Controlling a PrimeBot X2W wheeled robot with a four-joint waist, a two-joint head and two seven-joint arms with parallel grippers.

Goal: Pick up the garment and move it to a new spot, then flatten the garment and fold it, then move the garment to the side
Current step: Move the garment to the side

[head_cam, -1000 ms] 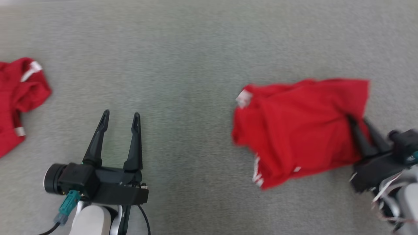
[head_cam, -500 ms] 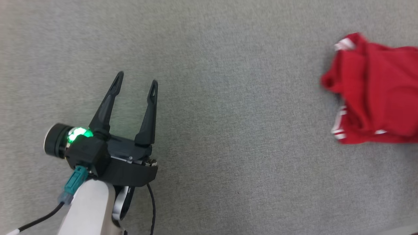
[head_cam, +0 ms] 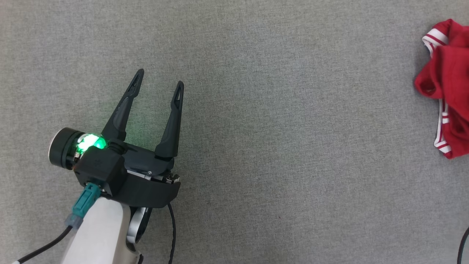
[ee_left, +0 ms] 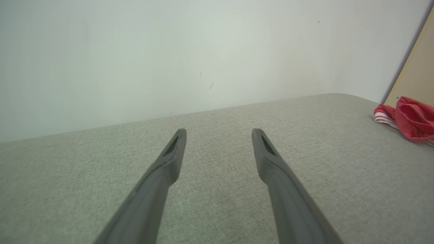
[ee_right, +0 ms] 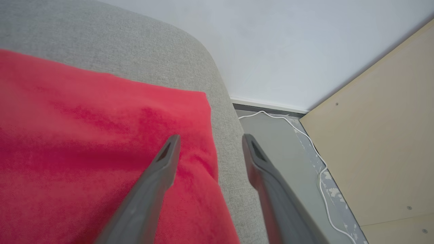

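The garment (head_cam: 452,80) is red with white-striped trim and lies crumpled at the far right edge of the head view, on a grey fabric surface (head_cam: 278,110). My left gripper (head_cam: 160,77) hovers open over bare fabric at the lower left, far from it. The left wrist view has the left gripper (ee_left: 219,130) with nothing between its fingers and the garment (ee_left: 412,117) far off to the right. In the right wrist view my right gripper (ee_right: 211,136) stands open just over the garment (ee_right: 84,142), at its edge near the surface's rounded rim.
The grey surface drops off just beyond the garment at a rounded edge (ee_right: 223,112). Past it lie a floor with a white cable (ee_right: 305,135) and a pale wooden panel (ee_right: 379,135). A white wall (ee_left: 169,51) stands behind the surface.
The right gripper, shut on the garment a second ago, has opened its fingers. The garment has gone to the right edge of the head view, and the whole picture has shifted too.
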